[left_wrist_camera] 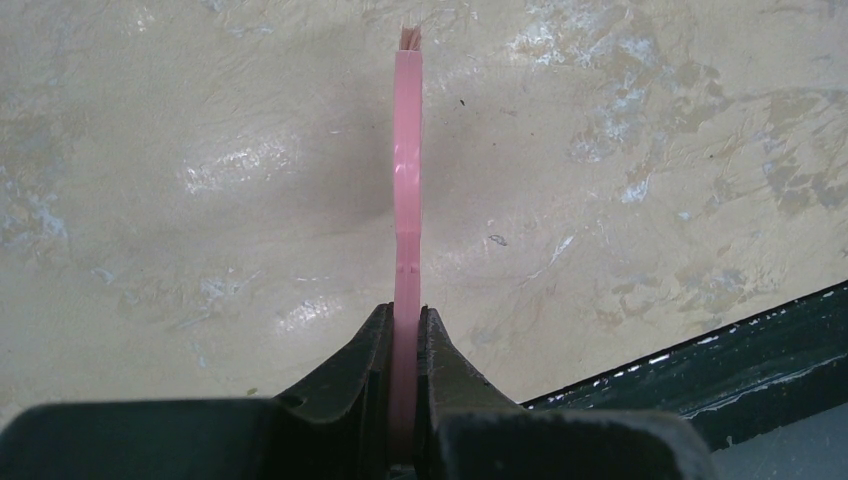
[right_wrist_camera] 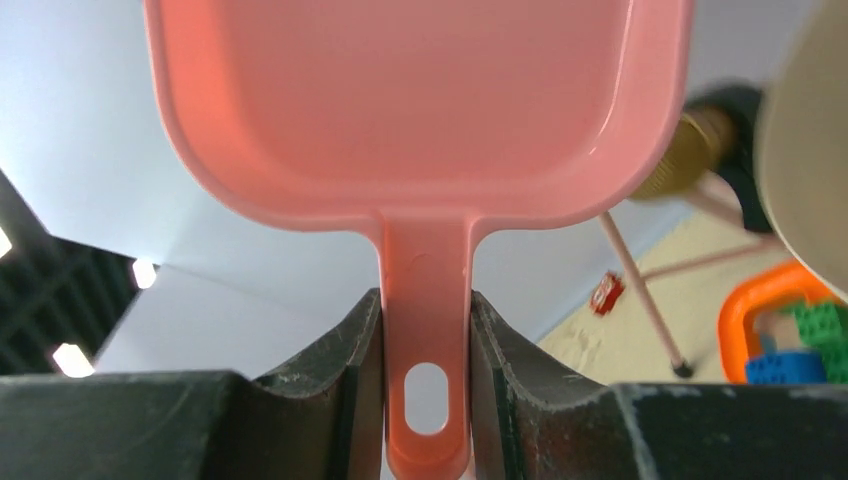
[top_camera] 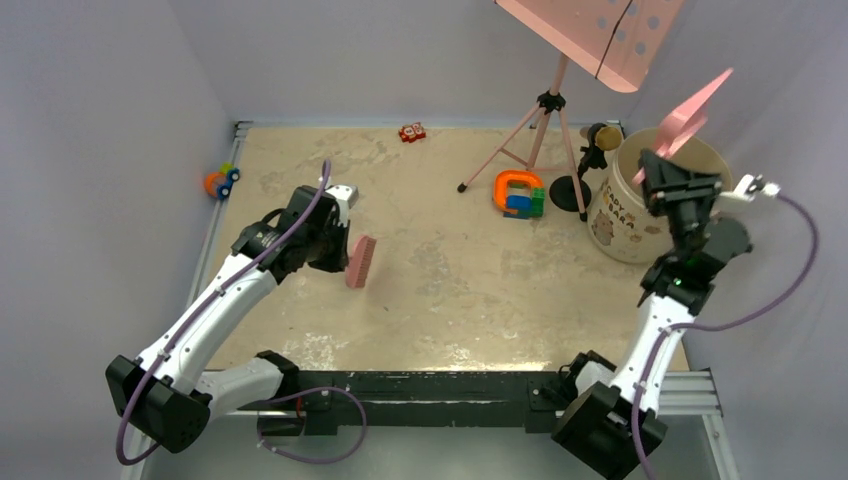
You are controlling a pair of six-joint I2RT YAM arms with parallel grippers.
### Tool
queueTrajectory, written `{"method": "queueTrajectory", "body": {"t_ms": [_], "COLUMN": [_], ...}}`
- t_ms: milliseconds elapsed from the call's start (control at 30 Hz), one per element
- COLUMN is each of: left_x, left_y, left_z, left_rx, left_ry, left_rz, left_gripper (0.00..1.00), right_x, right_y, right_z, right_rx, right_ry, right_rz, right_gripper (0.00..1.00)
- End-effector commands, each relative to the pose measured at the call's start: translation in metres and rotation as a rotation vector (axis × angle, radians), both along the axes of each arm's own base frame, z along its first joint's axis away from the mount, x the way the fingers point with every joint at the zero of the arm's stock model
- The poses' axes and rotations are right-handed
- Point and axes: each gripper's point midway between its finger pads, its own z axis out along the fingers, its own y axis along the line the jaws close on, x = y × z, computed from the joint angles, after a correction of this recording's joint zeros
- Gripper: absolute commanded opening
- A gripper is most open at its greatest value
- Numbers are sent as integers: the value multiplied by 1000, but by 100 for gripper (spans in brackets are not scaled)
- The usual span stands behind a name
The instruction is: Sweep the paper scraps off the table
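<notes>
The left gripper [left_wrist_camera: 405, 325] clamps a pink brush [top_camera: 360, 262] over the mottled beige table [top_camera: 450, 290]. Farther right, the right gripper [top_camera: 672, 160], fingers pinched on a pink dustpan [top_camera: 690, 118], holds it tipped above a cream bucket [top_camera: 618, 225].

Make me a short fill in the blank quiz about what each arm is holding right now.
1. The left tool is shut on a brush coloured ____.
2. The right tool grips the dustpan by its ____.
3. The dustpan is held above the beige bucket, which stands on the robot's ____ side.
Missing words: pink; handle; right.
</notes>
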Motion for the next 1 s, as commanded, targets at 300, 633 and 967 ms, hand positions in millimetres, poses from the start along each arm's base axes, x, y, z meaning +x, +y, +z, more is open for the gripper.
{"method": "queueTrajectory", "body": {"t_ms": [300,633,967], "left_x": [10,12,13], "left_y": [0,3,3], "left_z": [2,4,4], "left_rx": [8,23,13], "left_ry": [-30,-44,-39], "left_rz": [-1,4,32], "left_gripper": [0,0,0], "right_x": [-62,-12,18], "right_y": [51,128,223], "right_z": [81,-32,-172], "right_rx": [-875,-1109,-1258], "right_ry": [22,261,588], "right_rz": [-213,179,482], "right_gripper": [0,0,0]}}
